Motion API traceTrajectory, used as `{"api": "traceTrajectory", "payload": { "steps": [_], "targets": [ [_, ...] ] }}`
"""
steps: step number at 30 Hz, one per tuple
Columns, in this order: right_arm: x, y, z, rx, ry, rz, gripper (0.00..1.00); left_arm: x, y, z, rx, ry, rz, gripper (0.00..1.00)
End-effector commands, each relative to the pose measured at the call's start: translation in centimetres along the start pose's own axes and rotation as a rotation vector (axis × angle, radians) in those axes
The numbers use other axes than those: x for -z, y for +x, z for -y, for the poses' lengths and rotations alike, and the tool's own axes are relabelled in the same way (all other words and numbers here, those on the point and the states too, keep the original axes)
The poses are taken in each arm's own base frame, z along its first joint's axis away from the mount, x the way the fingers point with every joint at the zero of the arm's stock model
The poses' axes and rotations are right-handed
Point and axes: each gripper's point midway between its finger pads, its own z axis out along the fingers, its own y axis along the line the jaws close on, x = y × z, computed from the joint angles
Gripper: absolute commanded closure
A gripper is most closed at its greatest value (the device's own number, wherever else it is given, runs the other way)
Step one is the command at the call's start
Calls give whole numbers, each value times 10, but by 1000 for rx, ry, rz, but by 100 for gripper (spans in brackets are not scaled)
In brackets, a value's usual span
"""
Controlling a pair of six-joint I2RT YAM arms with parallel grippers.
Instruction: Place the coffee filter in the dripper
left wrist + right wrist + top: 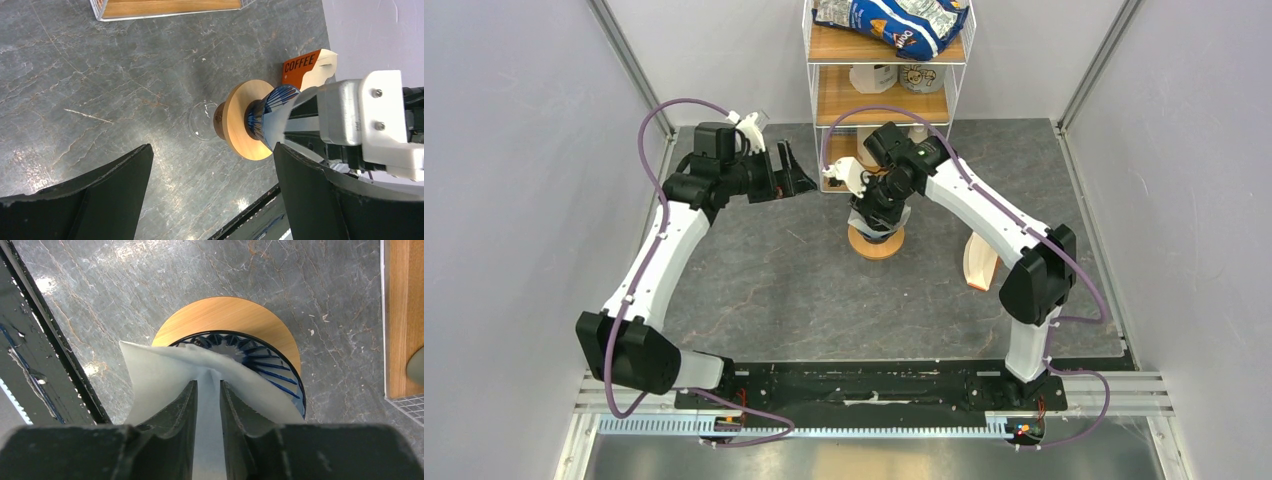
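Observation:
The dark blue ribbed dripper (272, 367) sits on a flat orange-tan ring (225, 315) in the middle of the table. My right gripper (207, 385) is opening at a fold of the white coffee filter (160, 372), directly over the dripper's mouth. The paper fans out across the near half of the rim. In the top view the right gripper (881, 200) hides the dripper. My left gripper (212, 150) is open and empty. It hovers to the left of the dripper (274, 102) and shows in the top view (796, 172).
A clear glass beaker (202, 120) stands under the ring (242, 127). An orange COFFEE box (301, 66) stands to the right of it. An upright white-and-tan filter bundle (980, 262) is on the right. A wire shelf (884, 75) with a blue bag stands at the back.

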Motion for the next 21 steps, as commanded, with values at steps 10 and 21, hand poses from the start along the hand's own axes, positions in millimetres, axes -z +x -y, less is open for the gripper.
{"api": "traceTrajectory", "payload": {
  "steps": [10, 21],
  "targets": [
    [36, -23, -9, 50, 41, 93, 58, -11, 7, 7, 13, 56, -27, 2],
    [31, -14, -8, 56, 60, 74, 35, -32, 25, 21, -32, 84, -90, 2]
  ]
}}
